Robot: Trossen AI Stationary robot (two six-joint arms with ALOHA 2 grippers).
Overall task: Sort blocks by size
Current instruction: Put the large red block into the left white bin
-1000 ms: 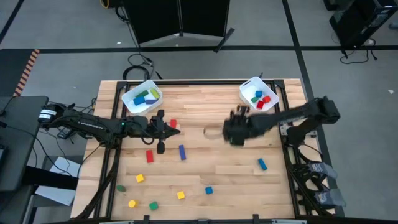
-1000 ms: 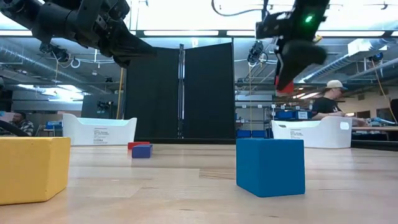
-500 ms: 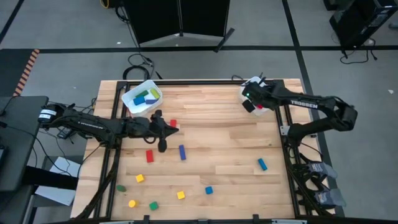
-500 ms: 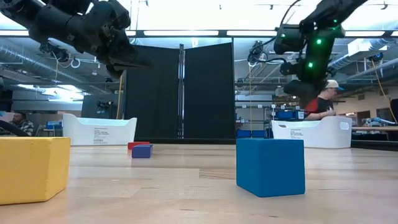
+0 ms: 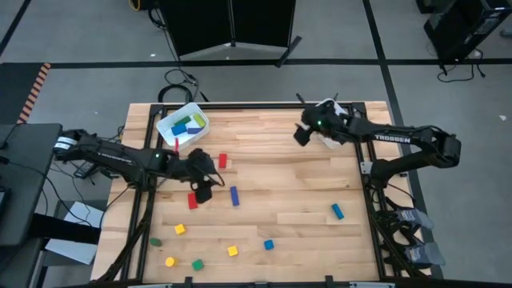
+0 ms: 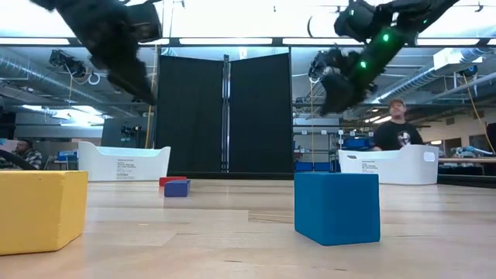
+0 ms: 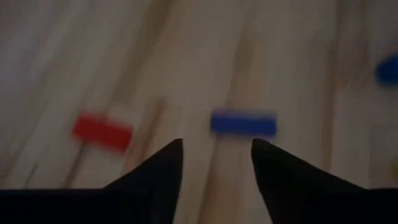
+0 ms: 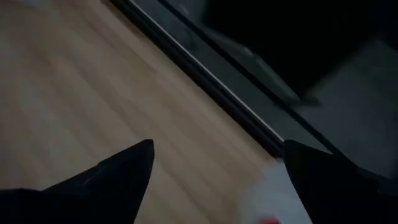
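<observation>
Blocks lie scattered on the wooden table: a red bar [image 5: 192, 200], a blue bar [image 5: 234, 195], a small red block [image 5: 222, 161], and yellow, green and blue ones nearer the front. My left gripper [image 5: 203, 189] hovers open above the table between the red bar [image 7: 102, 132] and the blue bar [image 7: 242, 122], touching neither. My right gripper [image 5: 301, 136] stands wide open and empty in the air, just left of the right white bin [image 5: 328, 106]. In the right wrist view [image 8: 219, 149] bare wood, the table's edge and a corner of the white bin lie beyond the fingers.
The left white bin [image 5: 182, 124] at the far left holds blue and green blocks. A blue bar [image 5: 337, 210] lies alone toward the right. A yellow cube [image 6: 39, 209] and a blue cube [image 6: 337, 208] sit at the front. A person stands in the room beyond the table.
My right gripper carried a red block from the table's middle to the right bin; the block is no longer between its fingers, and the gripper has drawn back a little toward the left. My left gripper has moved toward the near edge and tipped down over the red and blue bars.
</observation>
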